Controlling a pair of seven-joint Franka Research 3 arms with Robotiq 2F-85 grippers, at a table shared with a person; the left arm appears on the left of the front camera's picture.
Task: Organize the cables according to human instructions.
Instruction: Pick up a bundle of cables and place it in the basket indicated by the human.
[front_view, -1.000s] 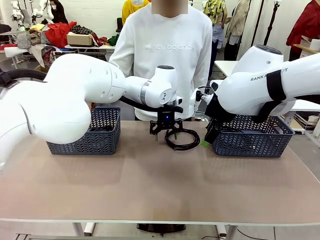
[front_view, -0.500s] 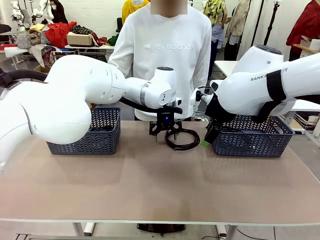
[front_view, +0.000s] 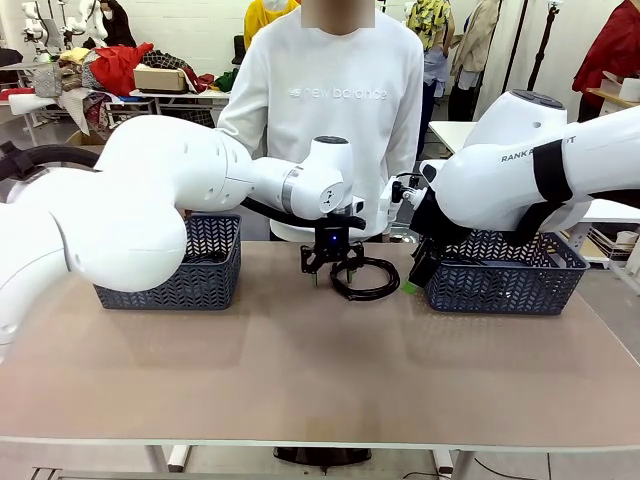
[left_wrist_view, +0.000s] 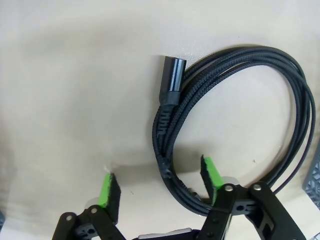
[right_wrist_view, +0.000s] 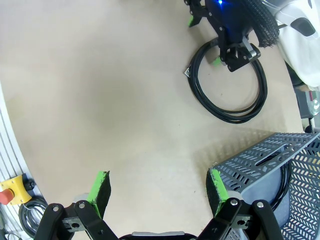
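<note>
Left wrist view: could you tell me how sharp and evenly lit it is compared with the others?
Left wrist view: the cable is crisp, with soft shadow around the frame edges. Right wrist view: sharp, visibly wide-angle. Front view: evenly lit, background softer.

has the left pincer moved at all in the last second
Barely. In the front view the left pincer stays over the left edge of the cable coil on the table, its fingers closing slightly.
</note>
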